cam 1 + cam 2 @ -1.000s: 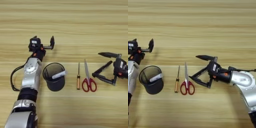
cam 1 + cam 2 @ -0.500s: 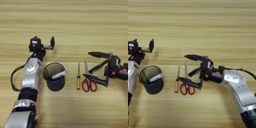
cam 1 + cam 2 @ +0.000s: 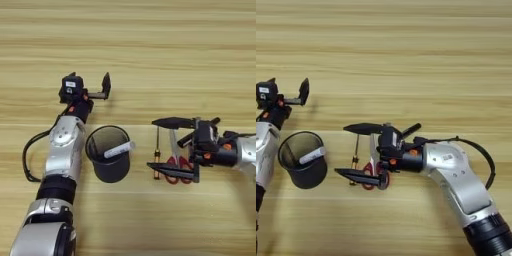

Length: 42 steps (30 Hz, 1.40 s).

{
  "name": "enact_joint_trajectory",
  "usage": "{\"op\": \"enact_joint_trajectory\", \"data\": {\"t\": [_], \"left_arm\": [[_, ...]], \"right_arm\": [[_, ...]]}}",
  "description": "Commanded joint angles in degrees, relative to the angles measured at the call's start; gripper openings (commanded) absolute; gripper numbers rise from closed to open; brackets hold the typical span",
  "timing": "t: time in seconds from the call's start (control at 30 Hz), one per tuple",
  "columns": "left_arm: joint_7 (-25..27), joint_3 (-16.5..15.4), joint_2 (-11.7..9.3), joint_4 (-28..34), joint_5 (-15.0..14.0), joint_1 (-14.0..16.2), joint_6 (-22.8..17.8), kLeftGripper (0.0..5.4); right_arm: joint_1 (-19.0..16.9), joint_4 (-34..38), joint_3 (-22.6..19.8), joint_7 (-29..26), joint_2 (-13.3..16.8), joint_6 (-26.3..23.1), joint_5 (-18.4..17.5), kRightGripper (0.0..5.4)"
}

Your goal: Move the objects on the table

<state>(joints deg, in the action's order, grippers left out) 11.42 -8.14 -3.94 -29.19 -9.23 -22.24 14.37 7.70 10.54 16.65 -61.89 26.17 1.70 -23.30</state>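
Observation:
A black mesh pen cup (image 3: pixel 107 161) stands upright on the wooden table (image 3: pixel 150 45), with a white marker (image 3: pixel 119 149) leaning in it and poking over the rim. To its right lie a screwdriver (image 3: pixel 157 142) and red-handled scissors (image 3: pixel 173 145), side by side. My right gripper (image 3: pixel 150 144) is open, low over the table. One finger (image 3: pixel 172 121) sits beyond the two tools' tips and the other crosses their handles. My left gripper (image 3: pixel 89 81) is open and empty, behind the cup to its left.
My left forearm (image 3: pixel 62 150) runs along the cup's left side, with a black cable looping off it. My right forearm (image 3: pixel 456 172) comes in from the lower right.
My right gripper has swept left from the right edge and now straddles the scissors and screwdriver. The left arm, the cup and the tools have stayed put.

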Motion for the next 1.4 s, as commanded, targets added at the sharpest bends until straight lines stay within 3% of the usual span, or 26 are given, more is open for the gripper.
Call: {"op": "enact_joint_trajectory", "data": {"t": [0.03, 0.53, 0.9, 1.4], "left_arm": [[-0.2, 0.3, 0.1, 0.1, 0.3, -0.8, 0.6, 5.40], [-0.4, 0.6, 0.4, 0.1, 0.3, -0.8, 0.7, 5.40], [-0.5, 0.7, 0.6, 0.5, 0.4, -0.6, 0.6, 5.40], [-0.5, 0.7, 0.5, 0.5, 0.4, -0.6, 0.6, 5.40]], "right_arm": [[1.9, 0.3, 1.2, -0.5, -0.9, -1.0, 0.9, 4.02], [6.6, -7.6, 5.4, -0.6, -6.5, 0.1, 4.5, 2.18], [7.5, -11.4, 7.3, -1.2, -9.8, 0.6, 6.2, 0.84], [8.1, -11.7, 5.9, -0.5, -11.2, 0.9, 5.7, 0.76]]}}
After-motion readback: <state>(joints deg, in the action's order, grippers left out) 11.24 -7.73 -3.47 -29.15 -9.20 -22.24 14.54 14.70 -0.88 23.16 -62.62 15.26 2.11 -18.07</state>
